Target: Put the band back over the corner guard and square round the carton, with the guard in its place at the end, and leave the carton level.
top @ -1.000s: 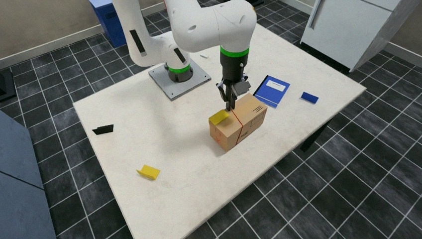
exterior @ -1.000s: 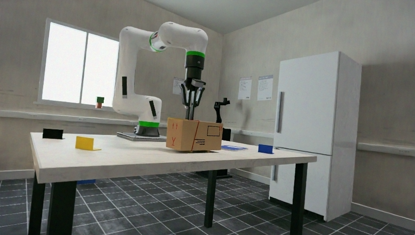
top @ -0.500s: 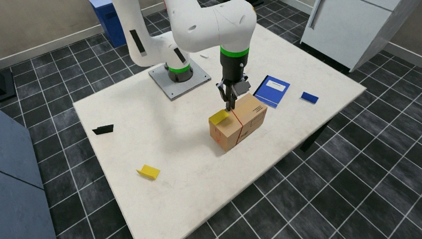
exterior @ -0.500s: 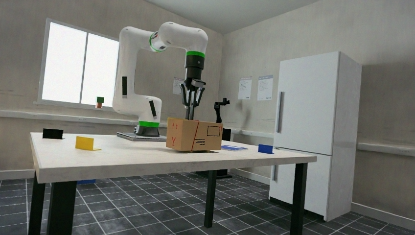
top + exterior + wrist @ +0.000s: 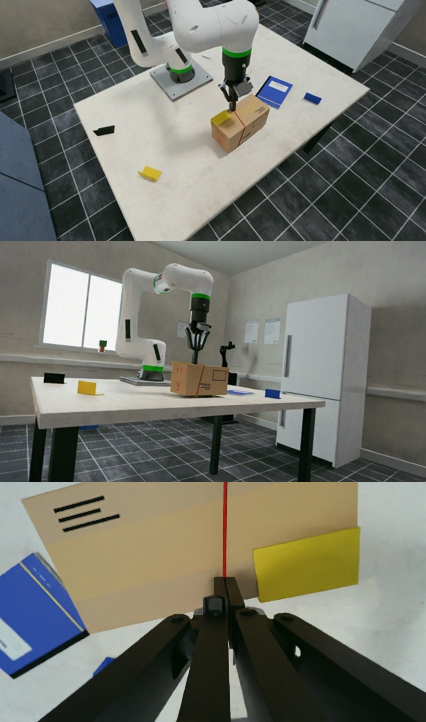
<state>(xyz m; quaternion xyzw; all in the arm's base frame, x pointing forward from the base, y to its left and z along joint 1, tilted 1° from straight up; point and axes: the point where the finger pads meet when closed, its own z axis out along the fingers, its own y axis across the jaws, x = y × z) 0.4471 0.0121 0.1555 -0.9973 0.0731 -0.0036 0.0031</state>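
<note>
The brown carton (image 5: 240, 122) stands flat on the white table and also shows in the exterior view (image 5: 198, 378). A thin red band (image 5: 239, 125) runs round its middle and slants on the side face (image 5: 199, 379). A yellow corner guard (image 5: 220, 117) (image 5: 306, 563) sits on the carton's top edge at the left end, beside the band and not under it. My gripper (image 5: 232, 108) points straight down at the carton's back top edge. Its fingertips (image 5: 226, 584) are pressed together where the band (image 5: 225, 529) meets the edge, shut on it.
A blue notebook (image 5: 274, 91) lies just behind the carton on the right, and a small blue block (image 5: 312, 98) lies further right. A second yellow guard (image 5: 149, 173) and a black piece (image 5: 104, 130) lie at the left. The robot base (image 5: 181, 78) stands behind.
</note>
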